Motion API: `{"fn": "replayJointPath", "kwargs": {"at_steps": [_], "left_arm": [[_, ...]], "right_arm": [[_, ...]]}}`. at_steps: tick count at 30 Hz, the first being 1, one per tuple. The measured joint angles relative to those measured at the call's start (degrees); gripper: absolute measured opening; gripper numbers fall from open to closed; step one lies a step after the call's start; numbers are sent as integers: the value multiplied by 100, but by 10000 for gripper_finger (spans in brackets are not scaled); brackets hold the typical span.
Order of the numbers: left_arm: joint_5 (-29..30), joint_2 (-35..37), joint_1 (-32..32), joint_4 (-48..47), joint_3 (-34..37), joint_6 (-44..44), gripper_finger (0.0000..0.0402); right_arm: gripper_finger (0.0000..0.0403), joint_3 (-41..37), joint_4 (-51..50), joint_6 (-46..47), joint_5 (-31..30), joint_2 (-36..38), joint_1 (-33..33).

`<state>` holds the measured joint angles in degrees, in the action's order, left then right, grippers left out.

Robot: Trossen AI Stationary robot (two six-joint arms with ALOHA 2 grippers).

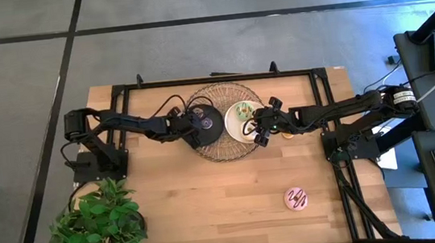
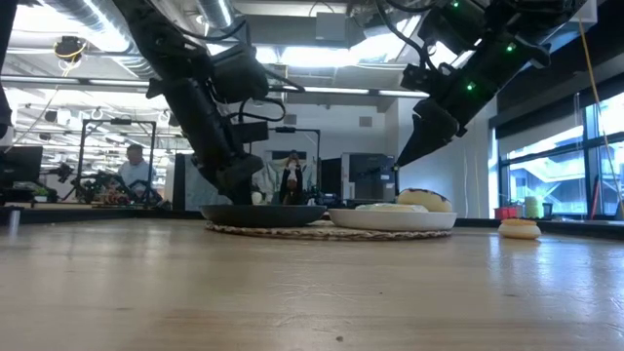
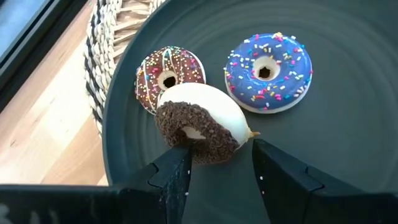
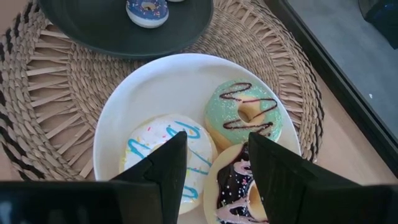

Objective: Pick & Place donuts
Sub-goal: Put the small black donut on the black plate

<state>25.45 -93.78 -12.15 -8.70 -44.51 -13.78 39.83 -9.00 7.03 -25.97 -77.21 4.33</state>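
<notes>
While the left gripper (image 3: 219, 163) hangs over the black plate (image 3: 348, 149), its fingers stand partly apart and hold nothing. Right at its tips a half-chocolate, half-white donut (image 3: 200, 122) leans on a sprinkled brown donut (image 3: 169, 74). It could slip or knock that one if pinched off-center. Just past them lies a blue donut (image 3: 268, 70). The right gripper (image 4: 212, 163), open and empty too, hovers over the white plate (image 4: 155, 93), whose donuts lie close together, so a finger might bump two. Far off, a pink donut (image 1: 295, 198) waits alone.
</notes>
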Motion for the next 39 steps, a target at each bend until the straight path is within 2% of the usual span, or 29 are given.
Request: {"fn": "replayJointPath", "kwargs": {"at_steps": [6,15,22,26,32,39], "left_arm": [[-2,28,1,-134,-18,94,160],[96,46,-1,-1314,-703,108,164],[615,46,-43,-744,-907,109,160],[548,24,-187,-672,-872,55,161],[59,15,-393,-462,-575,-321,164],[155,13,-490,-224,-546,-349,159]], "right_arm": [[172,0,0,0,-1,0,-1],[172,0,-2,0,-1,0,1],[172,0,-2,-2,0,0,0],[172,0,-2,-2,1,0,1],[172,0,-4,-2,0,0,1],[172,0,-4,0,1,0,1]]}}
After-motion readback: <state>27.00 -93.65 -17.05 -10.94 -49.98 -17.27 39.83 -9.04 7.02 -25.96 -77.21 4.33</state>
